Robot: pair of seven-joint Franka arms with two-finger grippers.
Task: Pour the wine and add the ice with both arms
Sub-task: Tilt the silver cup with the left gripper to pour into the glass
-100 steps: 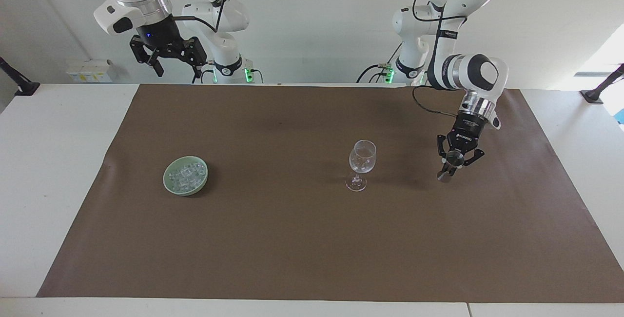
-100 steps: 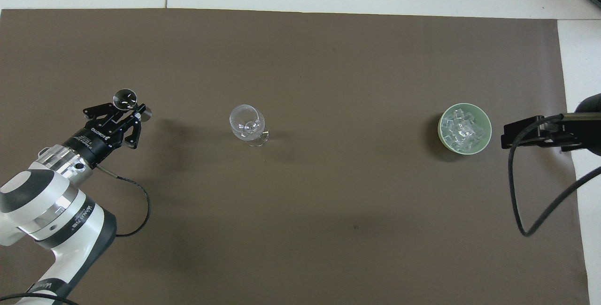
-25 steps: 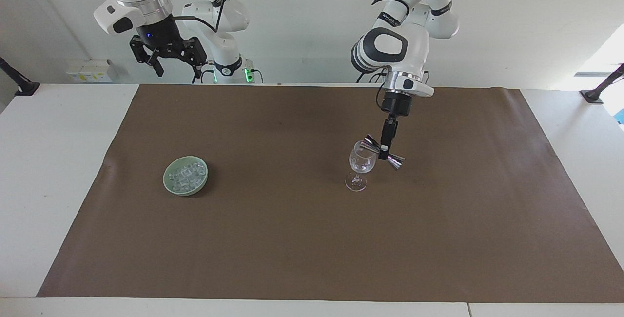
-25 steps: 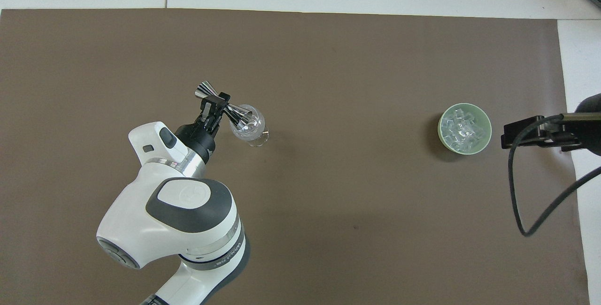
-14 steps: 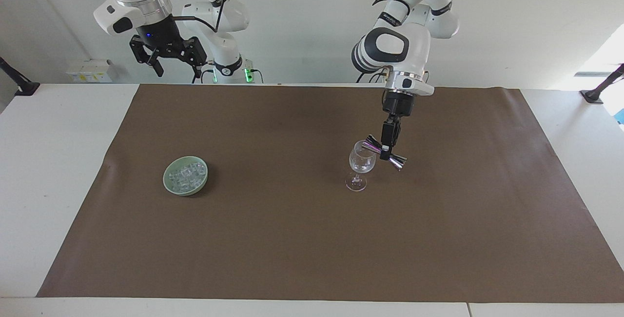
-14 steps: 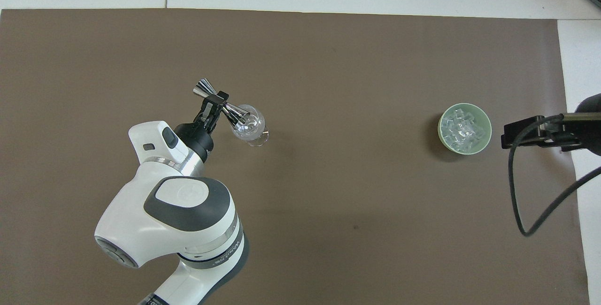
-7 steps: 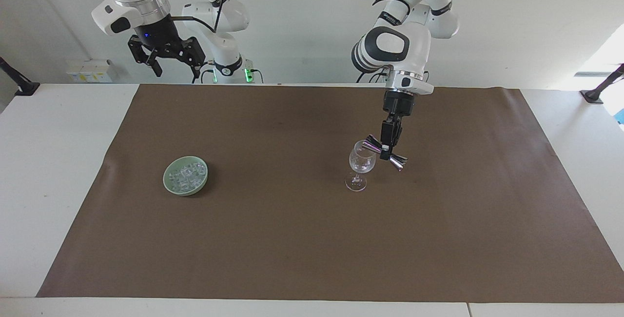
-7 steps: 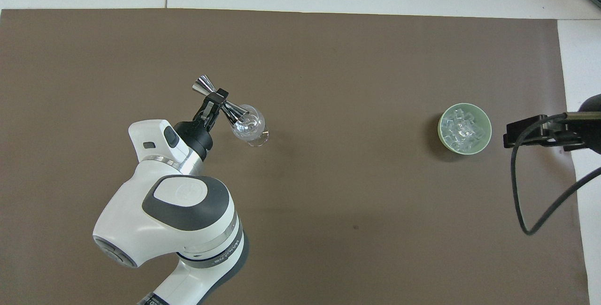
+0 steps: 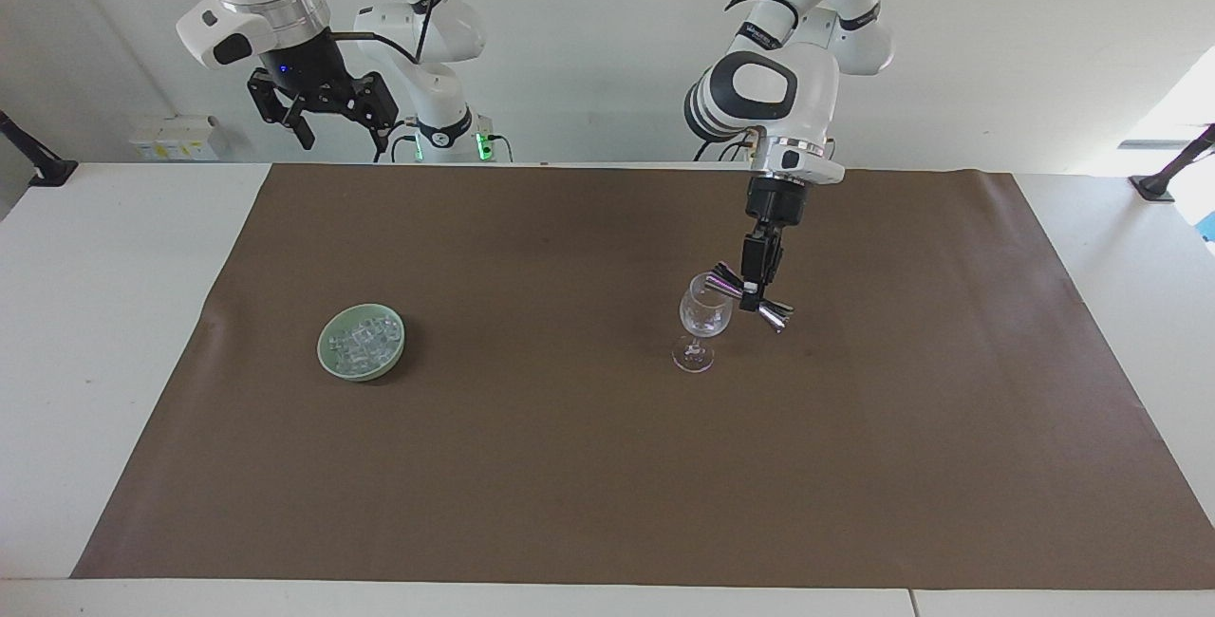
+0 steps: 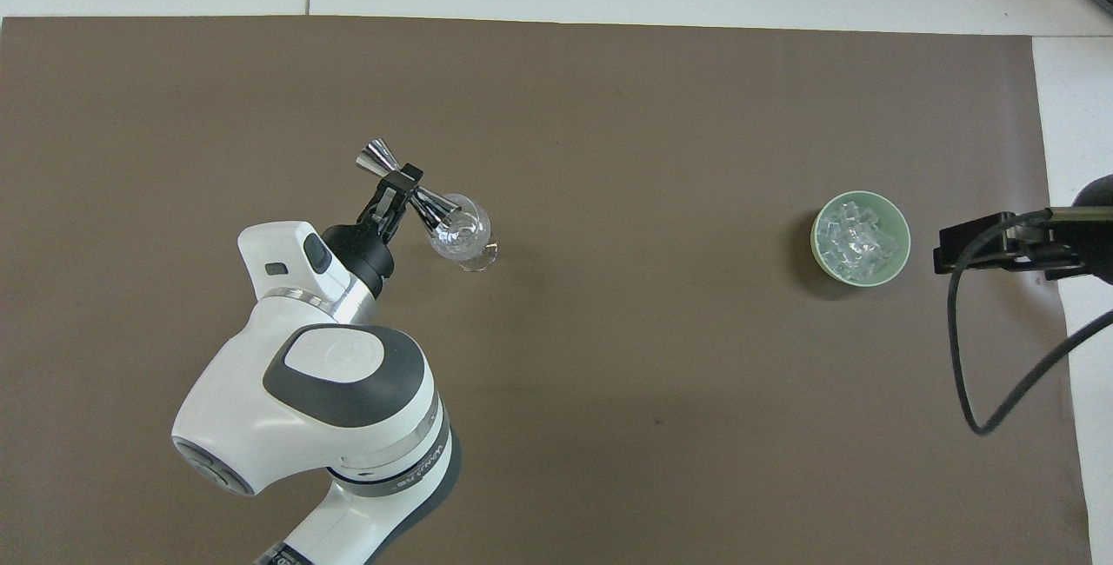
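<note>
A clear wine glass (image 9: 703, 321) (image 10: 461, 235) stands on the brown mat. My left gripper (image 9: 752, 290) (image 10: 403, 184) is shut on the waist of a silver double-ended jigger (image 9: 749, 297) (image 10: 411, 193). The jigger lies tipped on its side, one cup over the rim of the glass. The ice (image 9: 363, 343) (image 10: 859, 237) is heaped in a pale green bowl (image 9: 327, 359) (image 10: 816, 248) toward the right arm's end of the table. My right gripper (image 9: 323, 114) (image 10: 965, 249) hangs open high above the table edge near its base, holding nothing, and waits.
The brown mat (image 9: 607, 465) (image 10: 609, 113) covers most of the white table (image 9: 95, 313). A black cable (image 10: 965, 391) loops down from the right arm over the mat's end. A black mount (image 9: 1168, 171) stands at the table corner.
Seven seconds ago the left gripper held the jigger upright toward its own end; it has since swung over the glass and tipped it. In the last second the right gripper has shifted slightly.
</note>
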